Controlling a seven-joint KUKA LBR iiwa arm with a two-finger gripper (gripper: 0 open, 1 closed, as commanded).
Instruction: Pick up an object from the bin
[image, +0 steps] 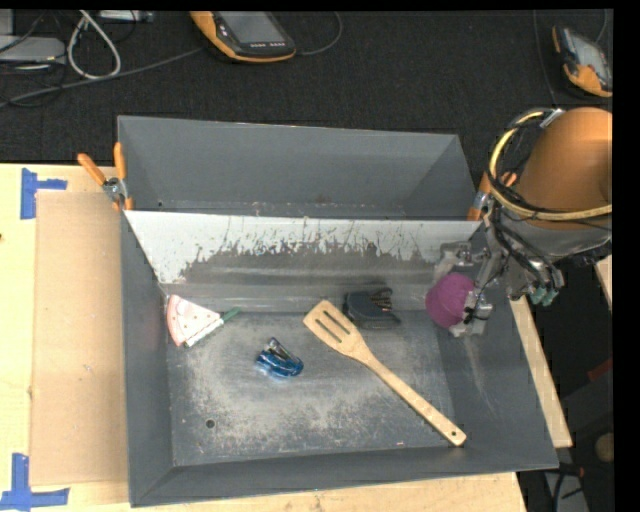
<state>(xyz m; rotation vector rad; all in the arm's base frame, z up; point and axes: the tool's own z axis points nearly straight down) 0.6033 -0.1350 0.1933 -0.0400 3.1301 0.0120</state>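
Gripping a purple ball (445, 296) by the right wall of the bin (300, 190); gripper (463, 308) fingers closed on it.
Outward: black clip-like item (370, 307) near its left, wooden slotted spatula (385, 372) mid-floor, small blue object (278, 362), pink-white wedge (190, 321) far left.

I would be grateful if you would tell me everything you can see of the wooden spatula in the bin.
The wooden spatula is pale bare wood in one piece: a flat, squarish head with slots cut through it and a long slim handle with a rounded end. It lies flat on the floor of the bin, slantwise, head towards the middle, handle end towards the view's lower right. A dark object lies close by the head; whether they touch I cannot tell.
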